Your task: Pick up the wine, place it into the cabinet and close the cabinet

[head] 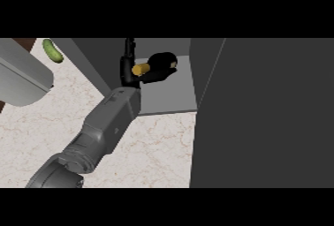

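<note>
The wine bottle point(163, 62) is black with a gold cap and sits inside the open cabinet, above its pale grey floor point(168, 96). My left hand point(127, 66) is black and reaches into the cabinet from the lower left on a grey forearm point(108, 123). It shows with one finger point(130, 45) straight up and another reaching right along the bottle's near side, right beside the bottle's capped end. Hand and bottle are both black, so I cannot tell whether they touch. The right hand is out of sight.
The cabinet's dark door point(261, 110) stands open and fills the right side of the view. A green cucumber point(53, 50) lies at the top left. A pale grey rounded object point(20, 79) sits at the left edge. Marble counter point(163, 145) shows in front of the cabinet.
</note>
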